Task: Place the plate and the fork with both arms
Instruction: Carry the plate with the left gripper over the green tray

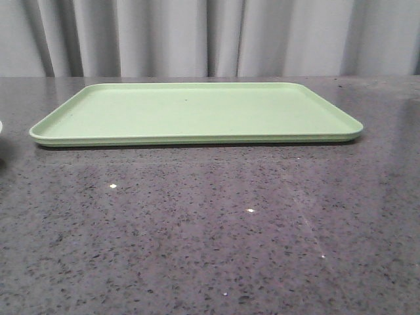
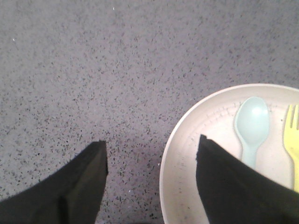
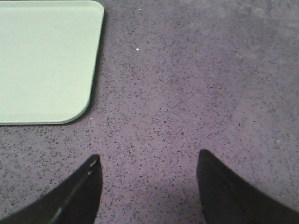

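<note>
The plate (image 2: 187,154) lies on the speckled grey table (image 2: 117,70) under our left arm, and we see it only in the left wrist view, where the frame cuts off its right side. Our left gripper (image 2: 152,161) is part open and holds nothing: one finger hangs over bare table, the other (image 2: 233,186) sits over the inside of the plate, so the plate's rim lies in the gap between them. We cannot tell whether that finger touches the plate or hovers above it. Our right gripper (image 3: 148,175) is also part open and empty, over bare table, with a rounded corner of the light-green tray (image 3: 42,60) near it but apart from both fingers.

The fork (image 2: 292,140) rests inside the plate, just beside a pale blue spoon (image 2: 251,126). The frame edge cuts the fork's side, and the dark finger covers the lower handles of both utensils, so we cannot make out how they end. In the front view the tray (image 1: 197,111) lies flat across the far half of the table before a grey curtain (image 1: 210,36); neither arm shows there, and only a pale sliver at the left edge hints at something we cannot identify.

We count one plate, one fork, one spoon, one tray and two grippers.
</note>
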You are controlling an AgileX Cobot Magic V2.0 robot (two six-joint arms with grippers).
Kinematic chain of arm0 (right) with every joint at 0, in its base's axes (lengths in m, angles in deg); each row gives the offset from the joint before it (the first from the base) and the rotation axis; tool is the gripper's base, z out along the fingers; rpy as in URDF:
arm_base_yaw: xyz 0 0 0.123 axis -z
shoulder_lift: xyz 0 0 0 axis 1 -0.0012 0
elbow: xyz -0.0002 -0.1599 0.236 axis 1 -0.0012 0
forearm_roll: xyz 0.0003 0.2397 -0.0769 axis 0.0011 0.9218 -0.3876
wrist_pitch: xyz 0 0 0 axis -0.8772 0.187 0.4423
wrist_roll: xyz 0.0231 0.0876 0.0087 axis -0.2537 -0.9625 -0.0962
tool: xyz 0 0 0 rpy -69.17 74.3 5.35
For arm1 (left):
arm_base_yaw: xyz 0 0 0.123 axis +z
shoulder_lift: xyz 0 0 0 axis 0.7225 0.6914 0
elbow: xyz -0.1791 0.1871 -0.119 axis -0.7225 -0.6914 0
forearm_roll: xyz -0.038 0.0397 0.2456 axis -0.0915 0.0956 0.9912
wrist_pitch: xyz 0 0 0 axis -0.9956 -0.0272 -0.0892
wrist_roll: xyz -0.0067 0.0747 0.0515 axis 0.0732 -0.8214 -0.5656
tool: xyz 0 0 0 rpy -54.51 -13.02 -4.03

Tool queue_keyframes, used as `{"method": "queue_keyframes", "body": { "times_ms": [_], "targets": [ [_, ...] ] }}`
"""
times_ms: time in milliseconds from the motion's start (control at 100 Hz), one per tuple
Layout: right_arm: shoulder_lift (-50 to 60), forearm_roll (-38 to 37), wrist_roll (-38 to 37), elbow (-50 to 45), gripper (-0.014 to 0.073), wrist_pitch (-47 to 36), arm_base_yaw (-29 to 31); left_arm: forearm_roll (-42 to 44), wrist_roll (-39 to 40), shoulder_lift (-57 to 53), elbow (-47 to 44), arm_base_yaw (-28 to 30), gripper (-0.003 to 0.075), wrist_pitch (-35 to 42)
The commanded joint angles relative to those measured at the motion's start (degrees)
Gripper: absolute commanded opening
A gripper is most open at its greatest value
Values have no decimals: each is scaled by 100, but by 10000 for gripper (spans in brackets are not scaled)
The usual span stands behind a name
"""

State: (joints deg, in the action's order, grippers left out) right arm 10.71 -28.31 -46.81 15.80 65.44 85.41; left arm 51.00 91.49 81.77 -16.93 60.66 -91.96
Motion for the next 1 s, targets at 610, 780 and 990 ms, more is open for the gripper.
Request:
{"method": "queue_keyframes", "body": {
  "times_ms": [610, 780, 990],
  "targets": [
    [-36, -36, 60, 207, 455, -432, 25, -427, -775, 2591, 1294, 16, 417, -1186],
    [-36, -36, 60, 207, 455, -432, 25, -468, -784, 2724, 1294, 16, 402, -1098],
    [-36, -36, 60, 207, 455, -432, 25, -468, -787, 2752, 1294, 16, 279, -1109]
  ]
}}
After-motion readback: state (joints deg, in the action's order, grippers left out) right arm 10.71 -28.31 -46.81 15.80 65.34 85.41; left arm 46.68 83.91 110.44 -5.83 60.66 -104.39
